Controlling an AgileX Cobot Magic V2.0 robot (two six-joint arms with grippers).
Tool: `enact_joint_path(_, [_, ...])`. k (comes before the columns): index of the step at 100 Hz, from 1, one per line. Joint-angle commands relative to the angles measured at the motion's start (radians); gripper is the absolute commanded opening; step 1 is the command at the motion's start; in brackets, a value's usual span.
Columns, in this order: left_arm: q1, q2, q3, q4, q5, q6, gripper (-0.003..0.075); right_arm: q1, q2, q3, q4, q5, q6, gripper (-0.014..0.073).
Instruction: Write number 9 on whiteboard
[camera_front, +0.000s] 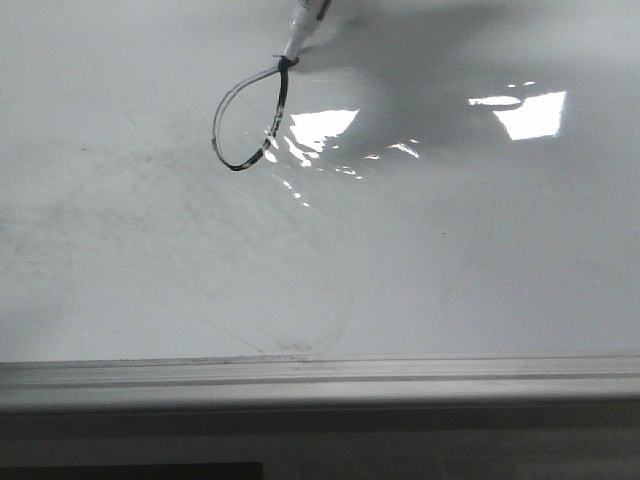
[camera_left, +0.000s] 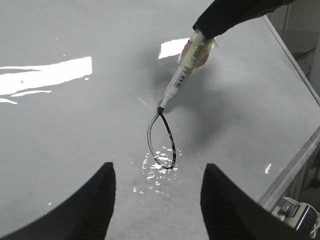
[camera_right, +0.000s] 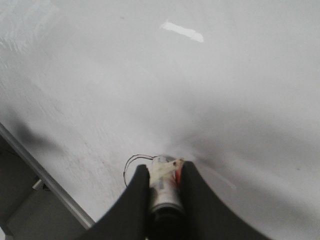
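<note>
The whiteboard is glossy white with faint grey smudges. On it is a thin black teardrop loop, a string tied to my marker. The loop also shows in the left wrist view and partly in the right wrist view. My right gripper is shut on a white marker. The marker's tip touches the board at the loop's pointed top end. The marker enters the front view at the top edge. My left gripper is open and empty above the board, well away from the loop.
A grey metal edge strip runs along the board's near side; it also shows in both wrist views. Bright light reflections lie on the board right of the loop.
</note>
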Motion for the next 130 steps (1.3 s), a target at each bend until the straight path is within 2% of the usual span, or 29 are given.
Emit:
enact_joint_path(1, [0.001,0.001,-0.027,-0.008,-0.075,-0.008,0.0358,-0.014,-0.007,-0.017,-0.058,-0.037,0.002,-0.0059])
enact_joint_path(9, [0.001,0.001,-0.027,-0.008,-0.075,-0.008,0.0358,0.006,-0.007,0.048,-0.049,0.013,0.006,-0.0059])
enact_joint_path(23, [0.001,0.001,-0.027,0.027,-0.075,-0.008,0.0358,0.053,-0.009,0.147,-0.027,-0.001,0.006,-0.0059])
enact_joint_path(41, [-0.006,0.028,-0.027,0.047,-0.075,-0.012,0.0358,0.094,-0.036,0.111,0.005,-0.01,0.006,-0.0059])
enact_joint_path(56, [-0.065,0.119,-0.04,0.133,-0.081,-0.012,0.0358,0.171,-0.044,0.091,0.013,-0.025,0.008,-0.0059])
enact_joint_path(73, [-0.135,0.263,-0.078,0.139,-0.171,-0.012,0.0358,0.253,-0.041,0.091,0.02,-0.076,0.04,-0.0059])
enact_joint_path(84, [-0.138,0.354,-0.094,0.143,-0.263,-0.012,0.0358,0.274,-0.032,0.093,0.02,-0.078,0.065,-0.0059])
enact_joint_path(111, [-0.138,0.468,-0.096,0.149,-0.351,-0.012,0.0356,0.286,-0.028,0.093,0.027,-0.072,0.1,-0.0059])
enact_joint_path(120, [-0.138,0.473,-0.096,0.149,-0.353,-0.012,0.0304,0.286,-0.028,0.093,0.029,-0.068,0.1,-0.0059])
enact_joint_path(130, [-0.138,0.473,-0.096,0.149,-0.353,-0.012,0.0139,0.286,-0.028,0.093,0.029,-0.062,0.1,-0.0059])
